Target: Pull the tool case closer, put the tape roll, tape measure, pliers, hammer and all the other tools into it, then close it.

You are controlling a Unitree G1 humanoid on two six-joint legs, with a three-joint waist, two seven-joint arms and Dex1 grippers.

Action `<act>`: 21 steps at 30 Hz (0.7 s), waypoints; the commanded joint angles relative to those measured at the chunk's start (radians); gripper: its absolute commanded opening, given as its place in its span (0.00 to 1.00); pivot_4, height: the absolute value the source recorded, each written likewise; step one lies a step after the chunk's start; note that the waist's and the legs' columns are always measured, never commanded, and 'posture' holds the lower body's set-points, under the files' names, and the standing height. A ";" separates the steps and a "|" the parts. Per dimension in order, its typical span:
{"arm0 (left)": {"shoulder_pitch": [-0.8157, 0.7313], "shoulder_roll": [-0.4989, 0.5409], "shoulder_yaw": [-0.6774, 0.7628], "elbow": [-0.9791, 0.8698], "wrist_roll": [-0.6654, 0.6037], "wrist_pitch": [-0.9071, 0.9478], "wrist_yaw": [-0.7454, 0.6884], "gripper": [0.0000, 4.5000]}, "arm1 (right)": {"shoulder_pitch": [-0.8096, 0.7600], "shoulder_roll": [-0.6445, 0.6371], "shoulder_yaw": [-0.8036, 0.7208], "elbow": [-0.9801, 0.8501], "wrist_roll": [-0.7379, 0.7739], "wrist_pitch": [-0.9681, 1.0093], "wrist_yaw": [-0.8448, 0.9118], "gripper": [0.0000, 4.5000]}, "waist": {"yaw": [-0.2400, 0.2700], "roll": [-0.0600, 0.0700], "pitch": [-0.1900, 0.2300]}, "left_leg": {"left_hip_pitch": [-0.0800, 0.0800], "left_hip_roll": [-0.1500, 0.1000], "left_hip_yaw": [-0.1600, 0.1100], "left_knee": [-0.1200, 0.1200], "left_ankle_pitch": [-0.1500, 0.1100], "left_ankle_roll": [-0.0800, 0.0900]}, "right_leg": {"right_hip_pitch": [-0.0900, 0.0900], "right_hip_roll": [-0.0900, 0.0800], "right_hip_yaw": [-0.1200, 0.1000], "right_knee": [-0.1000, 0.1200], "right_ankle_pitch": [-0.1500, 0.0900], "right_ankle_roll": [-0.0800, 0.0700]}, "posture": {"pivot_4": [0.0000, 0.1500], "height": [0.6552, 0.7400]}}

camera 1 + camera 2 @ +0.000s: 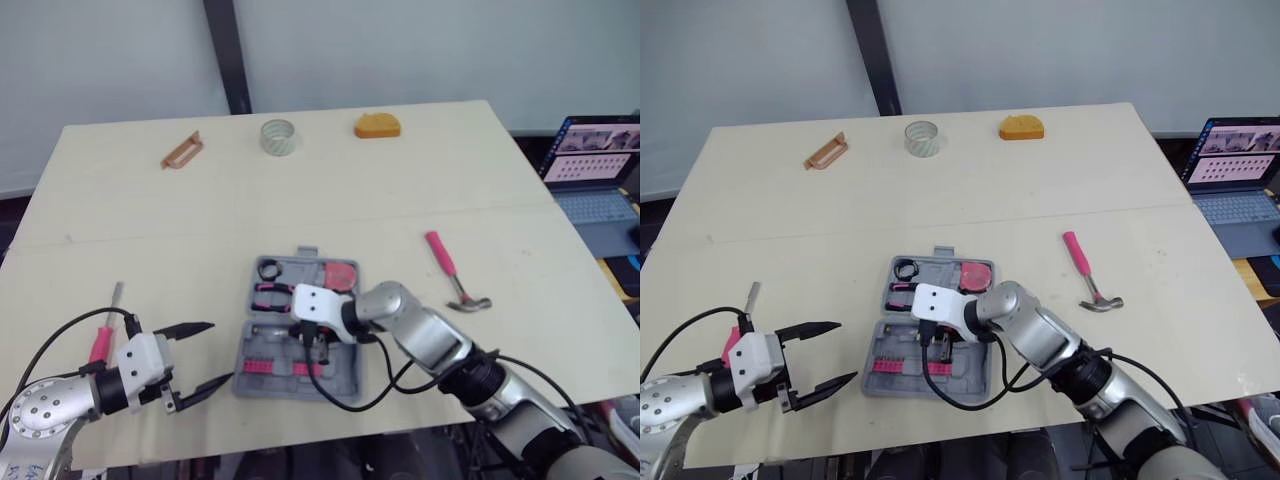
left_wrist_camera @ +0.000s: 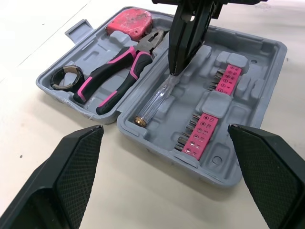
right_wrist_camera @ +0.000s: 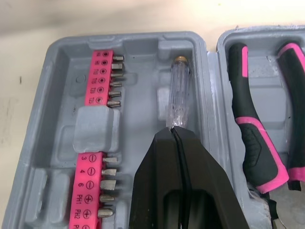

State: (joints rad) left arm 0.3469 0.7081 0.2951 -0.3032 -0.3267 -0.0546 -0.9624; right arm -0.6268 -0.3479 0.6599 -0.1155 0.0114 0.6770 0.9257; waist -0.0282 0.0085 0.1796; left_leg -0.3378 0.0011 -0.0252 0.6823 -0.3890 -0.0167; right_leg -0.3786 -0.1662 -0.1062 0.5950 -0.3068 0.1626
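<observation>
A pale wooden table (image 1: 150, 220) stands before a grey wall (image 1: 400, 50), with a laptop (image 1: 600, 190) cut off at the right edge. Lower centre, the open tool case (image 2: 264, 47) holds pliers (image 2: 116, 71). The right gripper (image 3: 172, 130) is pinched on a clear screwdriver (image 3: 178, 93), its blade hidden between the fingers (image 3: 200, 181). Lower left, the left gripper (image 1: 220, 352) gapes, with a pink screwdriver (image 1: 103, 340) half hidden behind it. The hammer (image 1: 452, 272) lies right of the case, and the tape roll (image 1: 280, 137) sits near the top edge.

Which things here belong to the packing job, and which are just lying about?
Job: case, clear screwdriver in right gripper, pliers, tape measure, black tape roll, bits, hammer, pink screwdriver.

Lying about: orange block, brown bracket, laptop; clear roll, possibly tape.
</observation>
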 commanded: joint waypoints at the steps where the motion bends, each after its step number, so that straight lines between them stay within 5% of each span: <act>1: -0.001 0.007 0.001 -0.002 0.000 -0.012 -0.002 1.00 | 0.004 0.003 0.006 -0.022 -0.003 -0.009 0.008 0.01 | 0.000 0.000 0.000 | 0.000 0.000 0.000 0.000 0.000 0.000 | 0.000 0.000 0.000 0.000 0.000 0.000 | 1.00 1.00; 21: -0.020 0.001 -0.007 0.028 0.006 -0.025 -0.001 1.00 | -0.009 -0.007 -0.004 -0.011 -0.025 -0.013 0.013 0.01 | 0.000 0.000 0.000 | 0.000 0.000 0.000 0.000 0.000 0.000 | 0.000 0.000 0.000 0.000 0.000 0.000 | 1.00 1.00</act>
State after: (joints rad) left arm 0.3279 0.7080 0.2924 -0.2624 -0.3151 -0.0663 -0.9626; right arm -0.6255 -0.3546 0.6615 -0.1116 -0.0102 0.6714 0.9282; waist -0.0280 0.0084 0.1796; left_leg -0.3377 0.0011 -0.0252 0.6823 -0.3890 -0.0167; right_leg -0.3786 -0.1662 -0.1062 0.5950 -0.3068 0.1626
